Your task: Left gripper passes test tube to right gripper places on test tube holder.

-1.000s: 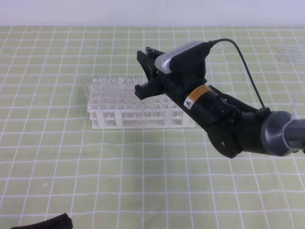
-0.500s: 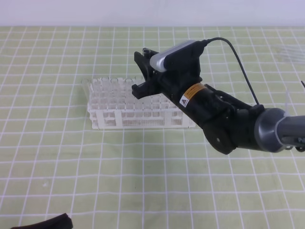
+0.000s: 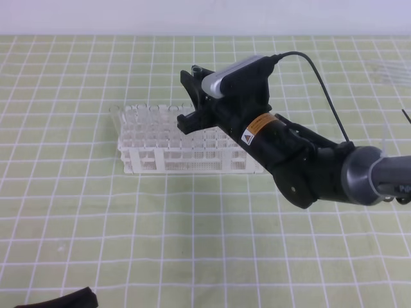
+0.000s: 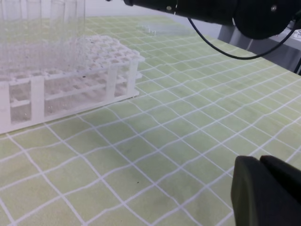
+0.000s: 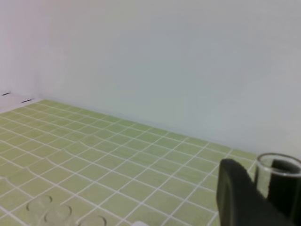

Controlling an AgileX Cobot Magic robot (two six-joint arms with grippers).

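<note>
Nearest, at the mat's [image 3: 77, 218] front edge, the left gripper [image 3: 61, 300] is lying low and idle; in the left wrist view only one dark finger [image 4: 265, 193] is showing, so I cannot tell how its jaws stand. It is holding nothing that I can see, so the handover looks done.

Further back, the right gripper [image 3: 194, 96] is hanging over the rack's [image 3: 148, 138] right half, its jaws closed on the tube [image 3: 198, 67], whose open rim is poking up above the fingers and also showing in the right wrist view [image 5: 278, 165]. The tube's lower end is hidden, perhaps just above the holes.

Over the last second the arm has been edging left and has now nearly stopped, which suggests it is lining up on a hole before lowering the tube.
</note>
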